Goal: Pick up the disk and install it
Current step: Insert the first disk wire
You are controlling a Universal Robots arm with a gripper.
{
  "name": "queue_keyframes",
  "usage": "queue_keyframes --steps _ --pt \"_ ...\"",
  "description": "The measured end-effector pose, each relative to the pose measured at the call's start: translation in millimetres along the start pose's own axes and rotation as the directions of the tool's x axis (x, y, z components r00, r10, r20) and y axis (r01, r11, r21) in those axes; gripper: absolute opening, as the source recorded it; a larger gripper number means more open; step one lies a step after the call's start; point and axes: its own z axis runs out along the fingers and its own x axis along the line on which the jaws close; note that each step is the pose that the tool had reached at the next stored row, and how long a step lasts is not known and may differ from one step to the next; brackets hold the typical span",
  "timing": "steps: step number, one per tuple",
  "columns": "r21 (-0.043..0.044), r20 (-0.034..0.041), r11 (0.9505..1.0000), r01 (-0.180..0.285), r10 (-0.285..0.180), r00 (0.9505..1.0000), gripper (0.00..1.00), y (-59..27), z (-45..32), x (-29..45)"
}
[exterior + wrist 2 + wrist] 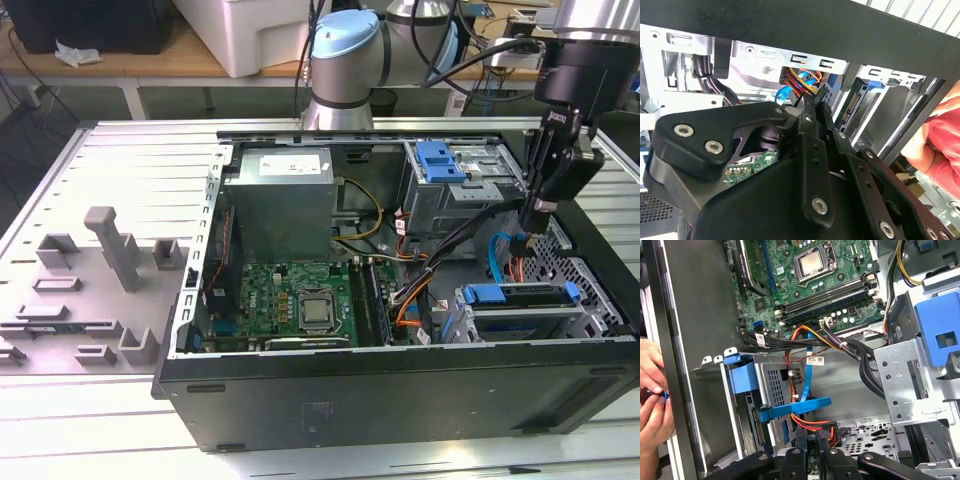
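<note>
Open-sided computer case flat on a slatted table, black rim all round. Inside the case, at its end toward the exterior view's right, the gripper hanging upright in the free pocket between two metal cages, fingers drawn close together, a small black cable connector between them. Beyond the tips, a bare perforated panel of the case. Crowding the pocket on the case's motherboard side, a blue flat cable and orange wires, right at the fingers. In the case's corner cage, nearest the exterior camera, the disk standing on edge in its blue carrier, well seated, apart from the gripper; seen again in the first wrist view, connector end turned toward the pocket. On the case's far side, the second cage, topped by a blue latch piece, its sheet-metal edge close beside the pocket. Just outside the case's long wall, a person's hands, clear of the gripper. White label on the grey power-supply box in the case's far left corner and a small white tag on a cable, print on both too small to read.
</note>
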Motion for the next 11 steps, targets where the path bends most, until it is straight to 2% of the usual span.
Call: queue_keyframes --steps 11 --pt "0.0003 0.0 1.0 0.001 -0.001 1.0 0.17 3.8 0.4 0.9"
